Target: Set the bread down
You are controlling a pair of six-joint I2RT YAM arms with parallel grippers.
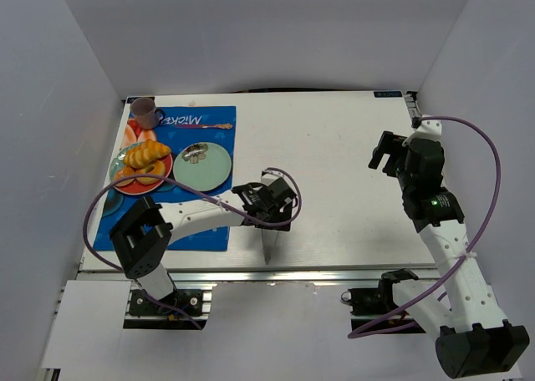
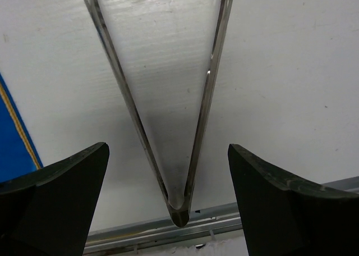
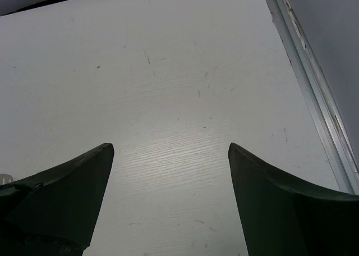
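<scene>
Left gripper (image 2: 167, 149), fingers spread, hovers astride metal tongs (image 2: 208, 87) lying by the table's near edge; right gripper (image 3: 171, 146), likewise spread, hangs over the table at right. The bread (image 1: 140, 177) appears to sit among pastries on the orange plate (image 1: 171, 165), far left. Judged step: taking up the tongs; next, descend and close across both arms

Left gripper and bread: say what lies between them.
In the top view, a green plate lies between the left gripper and the bread, on the blue mat.
</scene>
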